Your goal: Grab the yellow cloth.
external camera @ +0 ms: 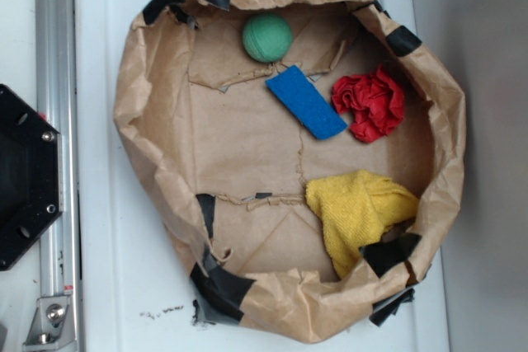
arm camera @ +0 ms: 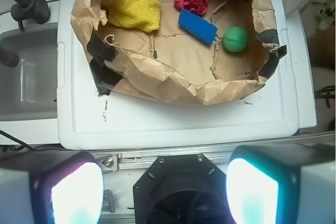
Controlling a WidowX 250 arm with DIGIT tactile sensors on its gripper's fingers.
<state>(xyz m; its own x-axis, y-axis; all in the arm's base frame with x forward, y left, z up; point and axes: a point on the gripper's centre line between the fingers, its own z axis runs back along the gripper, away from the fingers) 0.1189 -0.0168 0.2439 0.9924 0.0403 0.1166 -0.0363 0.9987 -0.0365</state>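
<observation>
Exterior view looks straight down on a brown paper basin point(external camera: 148, 121) with crumpled walls patched in black tape point(external camera: 219, 282), sitting on a white lid point(external camera: 107, 286). On the basin floor, the yellow cloth point(external camera: 359, 216) lies at the lower right of the frame, bunched against the paper wall; its mass is broad at the top and narrows to a point at the bottom, so its long axis runs roughly from upper right to lower left, much steeper than a diagonal, with the tapered end pointing down toward a strip of tape. A red cloth point(external camera: 370, 105), ruffled and smaller, sits above it at the right, apart from it. Just beside the red cloth lies a blue sponge point(external camera: 305, 102), a flat rectangle slanted from upper left to lower right, and a green ball point(external camera: 267, 37) rests near the top wall. The wrist view shows the same basin from another side, with the yellow cloth point(arm camera: 134, 10) at the upper left of the frame against the wall. The gripper point(arm camera: 164, 192) is at the bottom of that frame, well apart from the basin and over the black mount point(arm camera: 178, 182); its two fingers point(arm camera: 73, 192) stand wide apart with nothing between them.
</observation>
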